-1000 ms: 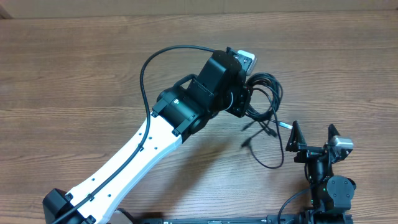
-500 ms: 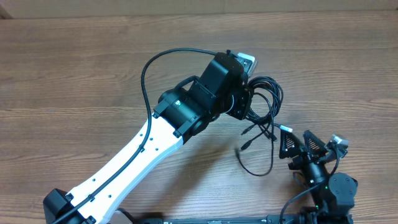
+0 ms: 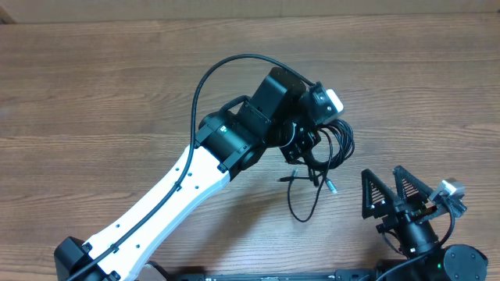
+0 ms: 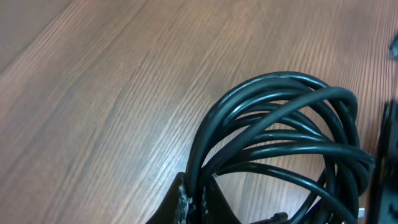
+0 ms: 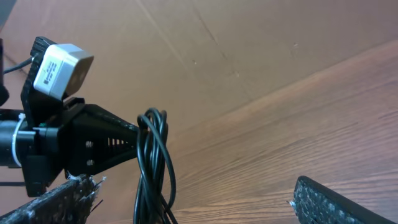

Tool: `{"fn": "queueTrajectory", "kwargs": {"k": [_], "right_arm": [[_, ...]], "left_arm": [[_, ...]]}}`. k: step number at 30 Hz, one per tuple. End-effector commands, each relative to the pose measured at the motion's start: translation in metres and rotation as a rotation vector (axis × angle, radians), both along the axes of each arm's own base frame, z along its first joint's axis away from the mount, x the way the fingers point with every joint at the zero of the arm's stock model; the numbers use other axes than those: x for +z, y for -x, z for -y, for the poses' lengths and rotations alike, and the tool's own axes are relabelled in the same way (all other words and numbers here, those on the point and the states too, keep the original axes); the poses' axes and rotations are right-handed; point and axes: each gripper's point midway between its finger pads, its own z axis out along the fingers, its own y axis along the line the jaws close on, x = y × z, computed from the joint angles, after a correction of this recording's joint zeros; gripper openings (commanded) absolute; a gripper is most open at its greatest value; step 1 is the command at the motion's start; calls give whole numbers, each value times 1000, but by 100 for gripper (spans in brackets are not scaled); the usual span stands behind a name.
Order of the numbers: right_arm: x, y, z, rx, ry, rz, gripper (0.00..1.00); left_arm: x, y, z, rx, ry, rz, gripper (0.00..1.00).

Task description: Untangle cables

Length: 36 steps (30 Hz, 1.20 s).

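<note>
A bundle of thin black cables (image 3: 326,148) hangs looped from my left gripper (image 3: 311,134), which is shut on it above the table. In the left wrist view the coils (image 4: 280,137) rise from between the closed jaws (image 4: 198,198). Loose ends with small plug tips (image 3: 301,199) trail down toward the front. My right gripper (image 3: 393,199) is open and empty at the front right, apart from the cables. The right wrist view shows the hanging cables (image 5: 155,168) between its two spread fingers (image 5: 205,202).
A thick black wire (image 3: 226,66) arcs from the left arm's white link (image 3: 156,203) to its wrist. The wooden table (image 3: 94,94) spreads around. A wall meets the table in the right wrist view (image 5: 205,56).
My right gripper has risen and shifted slightly to the front right, staying wide open. My left gripper has rotated, and the loose ends have swung left under it.
</note>
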Motion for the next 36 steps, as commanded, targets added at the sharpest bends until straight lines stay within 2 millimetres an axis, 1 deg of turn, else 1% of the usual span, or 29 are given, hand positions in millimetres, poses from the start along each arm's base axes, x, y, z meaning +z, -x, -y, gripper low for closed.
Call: {"fn": "queueTrajectory", "kwargs": {"k": [1, 3, 5, 8, 10, 17, 21, 24, 30, 32, 33, 36], "right_arm": [[8, 5, -2, 15, 15, 22, 100], [7, 4, -1, 3, 15, 18, 100], [2, 2, 3, -20, 15, -5, 100], [-4, -1, 6, -38, 16, -37, 100], [-5, -3, 5, -29, 15, -46, 100], [4, -1, -3, 22, 13, -9, 100], [8, 0, -9, 54, 12, 10, 100], [15, 3, -16, 102, 13, 41, 100], [16, 4, -18, 116, 14, 47, 100], [16, 4, -18, 115, 14, 47, 100], [16, 4, -18, 115, 14, 47, 100], [15, 4, -18, 114, 14, 42, 100]], "left_arm": [[23, 19, 6, -218, -6, 147, 4], [24, 30, 10, -328, 9, 170, 4], [30, 44, 16, -452, 58, 191, 4], [37, 56, 19, -564, 116, 214, 4], [41, 63, 20, -619, 147, 228, 4], [40, 61, 20, -623, 133, 250, 4], [36, 53, 17, -596, 93, 275, 4], [34, 49, 16, -578, 72, 283, 4], [36, 51, 18, -587, 84, 285, 4], [39, 56, 20, -610, 111, 277, 4], [43, 62, 23, -641, 149, 269, 4], [47, 65, 25, -657, 171, 270, 4]]}}
